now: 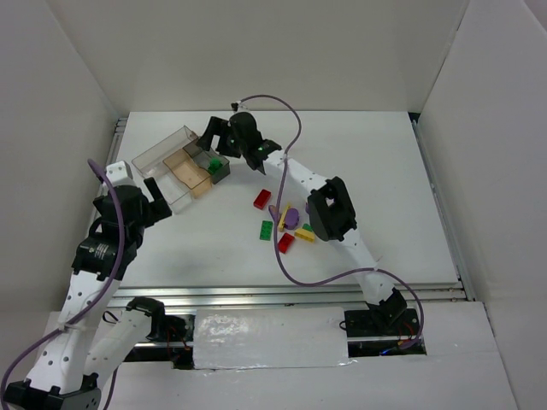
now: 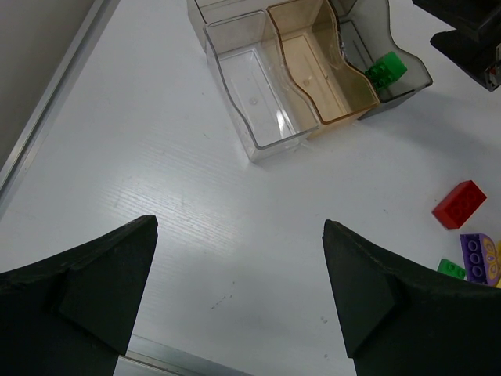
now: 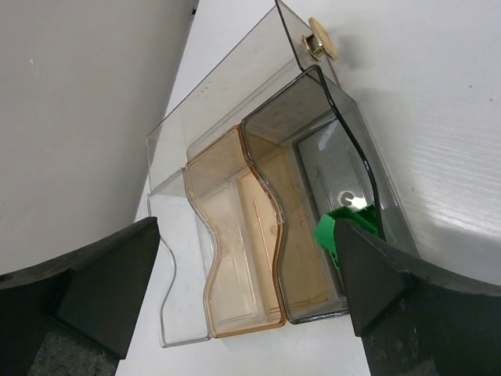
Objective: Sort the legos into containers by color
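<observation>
The left arm [image 1: 101, 256] rises from its base at the near left and leans forward; the left gripper [image 1: 161, 198] points down and ahead, its 2 fingers [image 2: 86, 290] spread wide with nothing between them. The right arm [image 1: 335, 212] stretches far forward and to the left; the right gripper [image 1: 215, 145] also has both fingers [image 3: 86, 290] wide apart, gripping nothing.

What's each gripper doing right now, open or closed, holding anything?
Left gripper: open, holding nothing.
Right gripper: open, holding nothing; a green lego lies in the smoky grey compartment below it.
</observation>
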Tool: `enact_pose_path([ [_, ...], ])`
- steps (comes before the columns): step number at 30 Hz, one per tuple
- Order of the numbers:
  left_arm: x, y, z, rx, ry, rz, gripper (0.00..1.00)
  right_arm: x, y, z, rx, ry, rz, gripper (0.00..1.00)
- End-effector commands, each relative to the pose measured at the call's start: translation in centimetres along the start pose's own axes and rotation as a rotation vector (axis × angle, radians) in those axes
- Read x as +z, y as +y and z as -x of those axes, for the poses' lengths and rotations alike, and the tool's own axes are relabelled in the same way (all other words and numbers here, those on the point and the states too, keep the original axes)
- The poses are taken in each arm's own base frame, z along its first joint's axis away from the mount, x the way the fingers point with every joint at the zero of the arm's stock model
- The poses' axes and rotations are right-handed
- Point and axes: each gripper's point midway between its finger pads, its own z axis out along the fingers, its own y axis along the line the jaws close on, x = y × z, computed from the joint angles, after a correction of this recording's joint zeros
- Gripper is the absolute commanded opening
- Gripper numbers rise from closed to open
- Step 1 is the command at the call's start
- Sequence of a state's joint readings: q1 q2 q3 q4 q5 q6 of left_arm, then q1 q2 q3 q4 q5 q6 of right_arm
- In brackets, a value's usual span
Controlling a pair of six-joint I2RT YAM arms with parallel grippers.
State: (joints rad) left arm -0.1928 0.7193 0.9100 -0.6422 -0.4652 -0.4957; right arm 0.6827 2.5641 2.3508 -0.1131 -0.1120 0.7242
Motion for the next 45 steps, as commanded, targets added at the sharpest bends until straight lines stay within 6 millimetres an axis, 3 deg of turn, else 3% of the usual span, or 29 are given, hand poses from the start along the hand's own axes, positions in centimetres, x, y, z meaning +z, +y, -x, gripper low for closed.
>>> enact_pose_path([
  [1,-0.1,-0.5,1.6,0.001,-0.048,-0.024,0.99,-1.9,3.4,3.8,-0.057,-0.062,0.067,0.99],
  [2,-0.1,-0.5,1.6,0.000,-0.050,-0.023,1.00,-2.4,3.5,4.3,-0.060,-0.063,0.062,1.00],
  [3,-0.1,-0.8,1.5,0.002,-0.044,-0.037,1.00,-4.8,5.6,6.8,-0.068,-0.104,0.078,0.99],
  [4,-0.1,-1.1,1.6,0.010,-0.045,-0.057,0.99,-5.7,3.7,5.7,-0.078,-0.079,0.020,0.99],
  [5,-0.1,-1.5,1.5,0.014,-0.041,-0.075,1.00,-7.2,3.4,6.3,-0.094,-0.105,-0.009,1.00],
  [6,0.1,-1.9,1.4,0.015,-0.032,-0.091,1.00,-12.2,6.7,10.0,-0.109,-0.201,0.014,1.00],
  [7,0.0,-2.7,1.4,0.016,-0.018,-0.130,1.00,-13.4,3.1,8.3,-0.114,-0.202,-0.105,1.00],
  [8,0.5,-3.3,1.0,0.021,0.011,-0.143,1.00,-15.5,2.7,8.6,-0.112,-0.224,-0.149,1.00],
  [9,0.8,-3.8,0.7,0.020,0.036,-0.154,0.99,-20.0,4.4,10.9,-0.108,-0.293,-0.160,1.00],
  [10,0.6,-4.9,0.9,0.005,0.054,-0.192,0.99,-21.8,1.1,9.1,-0.110,-0.259,-0.289,1.00],
  [11,1.6,-5.5,-0.4,0.024,0.131,-0.178,0.98,-23.8,0.4,8.9,-0.114,-0.259,-0.334,1.00],
  [12,1.9,-6.0,-0.8,0.027,0.165,-0.175,0.98,-27.3,1.2,9.8,-0.108,-0.294,-0.343,1.00],
  [13,1.5,-8.0,-1.1,0.023,0.177,-0.209,0.98,-29.0,-1.4,7.8,-0.115,-0.247,-0.436,1.00],
  [14,2.1,-9.4,-2.1,0.040,0.208,-0.221,0.98,-31.9,-0.6,8.3,-0.109,-0.278,-0.426,1.00],
  [15,1.2,-12.1,-3.4,0.050,0.232,-0.280,0.98,-32.9,-2.6,6.1,-0.112,-0.224,-0.477,1.00],
  [17,1.8,-15.1,-5.7,0.077,0.270,-0.308,0.99,-36.2,-2.4,5.8,-0.099,-0.250,-0.467,1.00],
  [18,1.3,-17.0,-7.6,0.097,0.309,-0.349,0.98,-36.9,-3.7,4.0,-0.097,-0.211,-0.494,1.00],
  [19,2.0,-18.3,-10.0,0.137,0.362,-0.352,0.98,-37.7,-3.8,3.5,-0.093,-0.205,-0.483,1.00],
  [20,2.2,-19.7,-10.8,0.152,0.363,-0.375,0.98,-39.3,-3.1,3.7,-0.089,-0.227,-0.450,1.00],
  [21,1.2,-21.4,-12.1,0.191,0.374,-0.412,0.98,-39.6,-3.9,2.3,-0.092,-0.197,-0.456,1.00],
  [22,2.0,-22.0,-14.1,0.245,0.396,-0.384,0.98,-40.5,-3.2,2.1,-0.091,-0.199,-0.410,1.00],
  [23,1.2,-23.4,-14.7,0.276,0.398,-0.406,0.98,-40.7,-3.8,0.9,-0.098,-0.169,-0.412,1.00],
  [25,2.0,-23.9,-17.1,0.332,0.427,-0.367,0.98,-41.6,-3.7,0.4,-0.098,-0.162,-0.403,1.00],
  [29,3.0,-24.4,-19.5,0.383,0.453,-0.361,0.97,-42.4,-3.8,-1.0,-0.111,-0.129,-0.379,1.00],
  [39,4.9,-26.8,-22.6,0.444,0.495,-0.387,0.87,-42.7,-3.8,-1.7,-0.130,-0.104,-0.360,1.00],
  [45,6.4,-25.6,-24.8,0.477,0.527,-0.303,0.80,-43.0,-3.4,-1.8,-0.131,-0.103,-0.338,0.99],
])
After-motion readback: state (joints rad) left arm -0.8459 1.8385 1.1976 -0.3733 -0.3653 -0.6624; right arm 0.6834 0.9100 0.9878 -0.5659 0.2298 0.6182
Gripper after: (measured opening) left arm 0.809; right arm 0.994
